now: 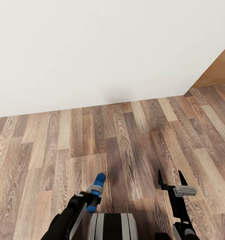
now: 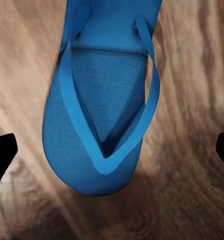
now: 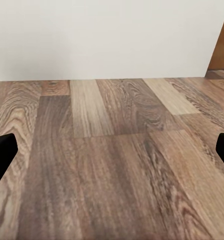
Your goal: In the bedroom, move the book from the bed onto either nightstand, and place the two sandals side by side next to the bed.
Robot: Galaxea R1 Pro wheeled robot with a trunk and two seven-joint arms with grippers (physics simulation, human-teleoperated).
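Presently my left hand (image 1: 94, 196) is open over one blue sandal (image 1: 97, 186), lying on the wood floor (image 1: 132, 133) facing a white wall (image 1: 92, 50); my right hand (image 1: 171, 181) hangs open, empty. I judge placing remains.

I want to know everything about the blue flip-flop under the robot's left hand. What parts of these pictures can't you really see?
- Sandal, head view: its middle sits behind the left hand.
- Sandal, left wrist view: its heel end is cut off by the picture edge.
- Left hand fingers, left wrist view: just dark tips at the edges, so the rest of them can't be seen.
- Brown panel, head view: cut off at the edge, so I can't say what it is.
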